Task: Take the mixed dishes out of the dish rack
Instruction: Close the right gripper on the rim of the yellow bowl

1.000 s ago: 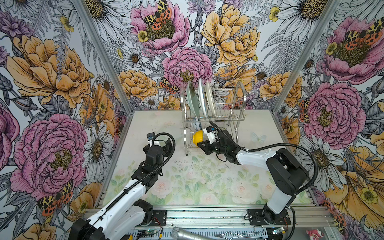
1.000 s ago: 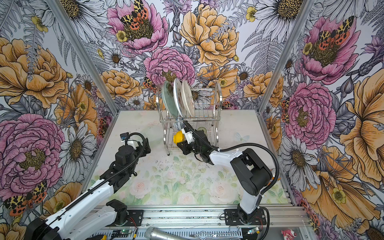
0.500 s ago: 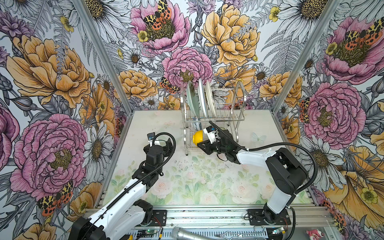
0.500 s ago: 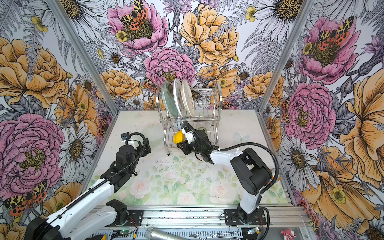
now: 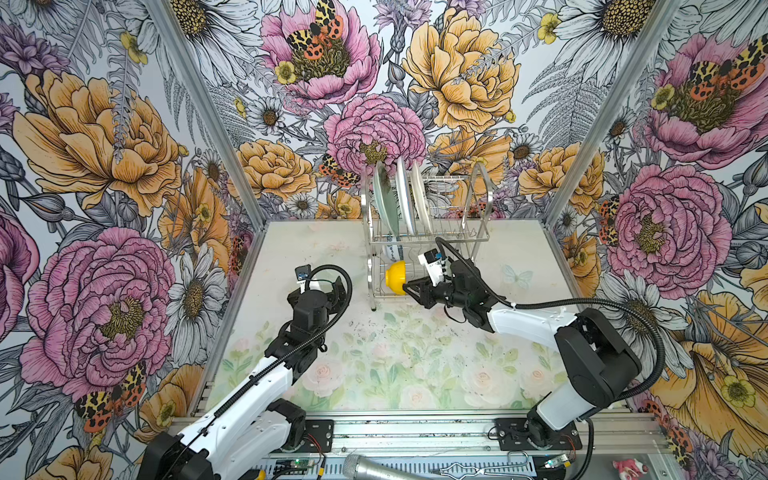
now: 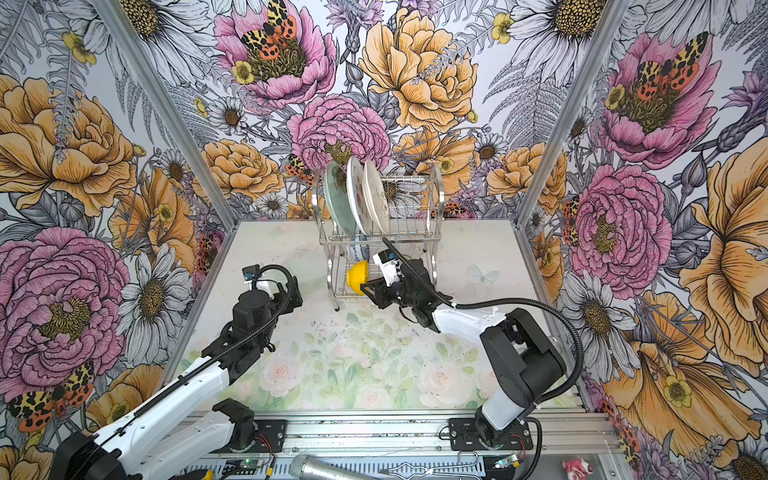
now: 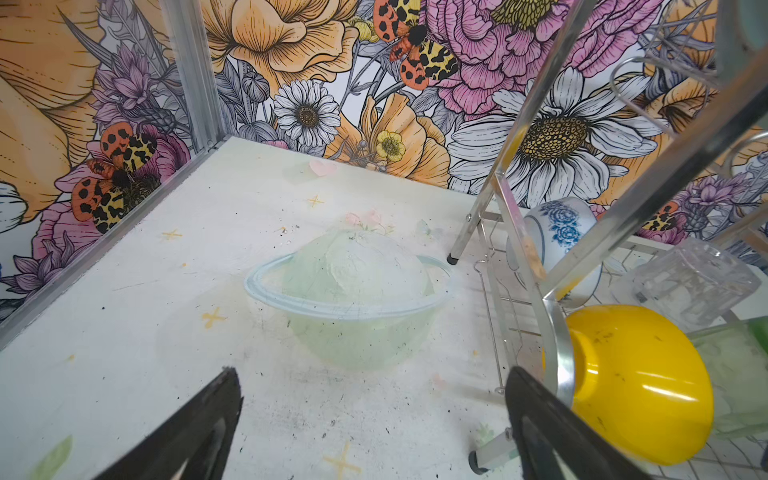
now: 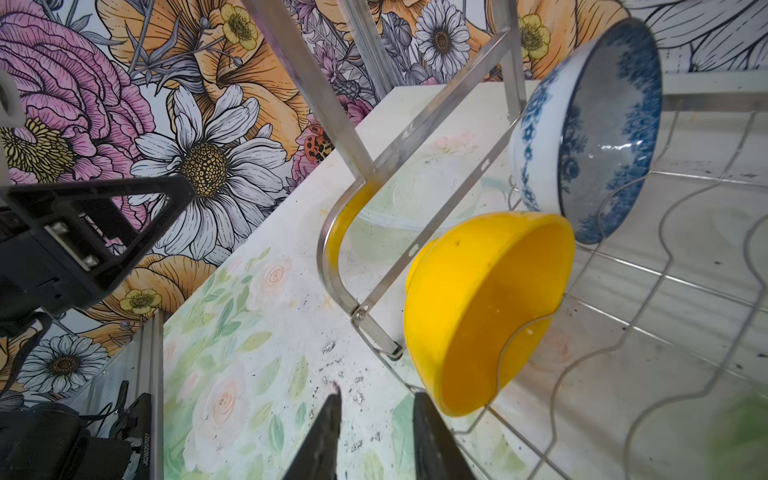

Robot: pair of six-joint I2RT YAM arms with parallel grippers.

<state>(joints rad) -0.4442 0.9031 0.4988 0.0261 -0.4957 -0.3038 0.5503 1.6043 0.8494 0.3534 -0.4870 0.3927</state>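
Observation:
The dish rack (image 5: 482, 195) (image 6: 436, 195) stands at the back middle of the table. Three plates (image 5: 404, 199) (image 6: 357, 199) stand on edge in its upper tier. On the lower tier the yellow bowl (image 5: 395, 277) (image 6: 358, 277) (image 8: 486, 311) (image 7: 640, 386) leans on its side, with the blue-and-white bowl (image 5: 392, 250) (image 8: 582, 133) (image 7: 557, 237) behind it. A clear tumbler (image 7: 685, 286) lies further in. My right gripper (image 5: 410, 290) (image 6: 368, 291) (image 8: 376, 392) is slightly open and empty, one finger just beside the yellow bowl's rim. My left gripper (image 5: 328, 289) (image 7: 374, 374) is wide open, left of the rack.
Floral walls close in the table on three sides. The rack's front leg (image 7: 473, 461) stands close to my left gripper's finger. A microphone (image 5: 365, 469) and loose wire tools lie on the metal rail in front of the table.
My right gripper's jaws have parted a little beside the yellow bowl. The left arm has not moved.

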